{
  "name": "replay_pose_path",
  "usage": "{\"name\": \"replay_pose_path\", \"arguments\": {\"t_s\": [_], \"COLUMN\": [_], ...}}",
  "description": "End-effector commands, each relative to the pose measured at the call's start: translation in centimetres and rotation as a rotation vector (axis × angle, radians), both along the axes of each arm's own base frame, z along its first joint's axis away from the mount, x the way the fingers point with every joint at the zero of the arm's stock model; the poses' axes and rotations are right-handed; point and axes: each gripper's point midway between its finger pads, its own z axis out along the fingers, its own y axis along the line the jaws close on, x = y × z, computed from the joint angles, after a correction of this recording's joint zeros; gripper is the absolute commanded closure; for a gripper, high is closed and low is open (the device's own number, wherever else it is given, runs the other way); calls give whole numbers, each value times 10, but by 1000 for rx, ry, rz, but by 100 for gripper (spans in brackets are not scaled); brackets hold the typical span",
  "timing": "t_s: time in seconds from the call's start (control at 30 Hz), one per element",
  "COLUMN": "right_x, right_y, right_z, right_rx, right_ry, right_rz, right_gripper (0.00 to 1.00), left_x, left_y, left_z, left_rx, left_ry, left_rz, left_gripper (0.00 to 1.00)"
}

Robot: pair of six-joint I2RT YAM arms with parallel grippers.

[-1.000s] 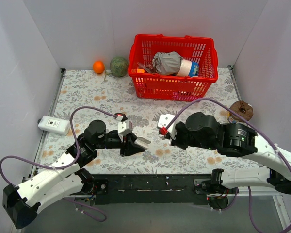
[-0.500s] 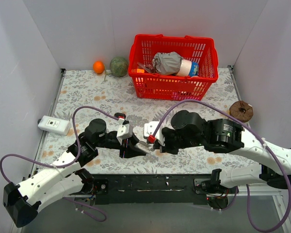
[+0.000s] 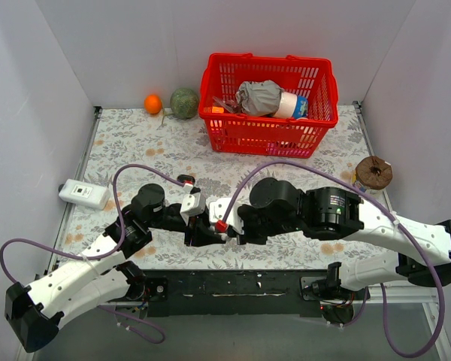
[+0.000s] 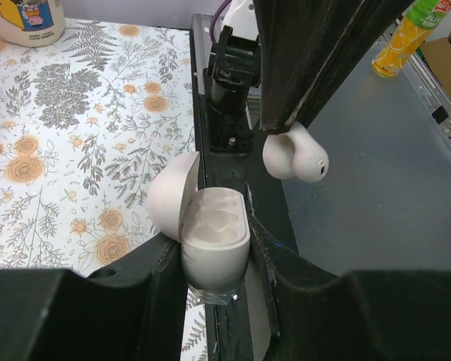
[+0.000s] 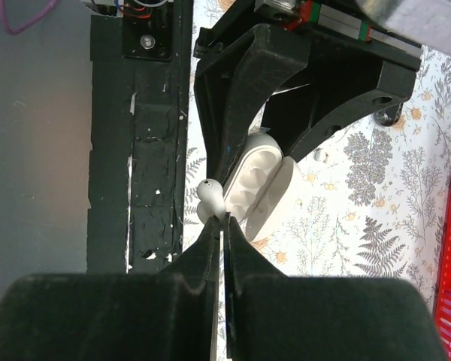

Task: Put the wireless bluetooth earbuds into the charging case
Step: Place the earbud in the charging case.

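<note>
My left gripper (image 4: 218,282) is shut on a white charging case (image 4: 214,244), lid open, its empty moulded wells facing up. The case also shows in the right wrist view (image 5: 259,177). My right gripper (image 5: 224,219) is shut on a small white earbud (image 5: 209,197) and holds it just beside and above the case's near rim. In the left wrist view the earbud (image 4: 295,156) hangs from the right fingers a little above and to the right of the case. In the top view the two grippers (image 3: 210,226) meet near the table's front edge. No black earbuds are in view.
A red basket (image 3: 269,135) with a can and grey wrapping stands at the back. An orange (image 3: 152,103) and a green ball (image 3: 184,103) lie at the back left. A white box (image 3: 83,194) sits at the left edge, a jar with a brown top (image 3: 373,171) at the right. A tiny white piece (image 5: 322,156) lies on the cloth.
My right arm has swung left with the earbud, from about mid-table to right against the left gripper and the open case. The left arm has hardly moved.
</note>
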Motion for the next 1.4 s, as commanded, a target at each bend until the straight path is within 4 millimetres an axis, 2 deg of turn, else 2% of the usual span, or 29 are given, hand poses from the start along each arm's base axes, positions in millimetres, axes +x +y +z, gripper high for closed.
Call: {"name": "replay_pose_path", "arguments": {"t_s": [0.0, 0.3, 0.83, 1.37], "right_x": [8, 22, 23, 26], "right_y": [14, 23, 26, 38], "right_z": [18, 9, -8, 0], "right_rx": [80, 64, 25, 52], "right_ry": [-58, -109, -99, -52], "right_rz": [-21, -68, -72, -138], "right_gripper": [99, 99, 99, 99], "left_x": [-4, -5, -4, 11], "left_y": [2, 3, 5, 6], "left_z": [20, 18, 22, 17], "left_rx": [-42, -38, -55, -57], "left_ry": [-35, -25, -40, -59], "left_rz": [-16, -17, 7, 106], "left_gripper": [100, 100, 100, 100]}}
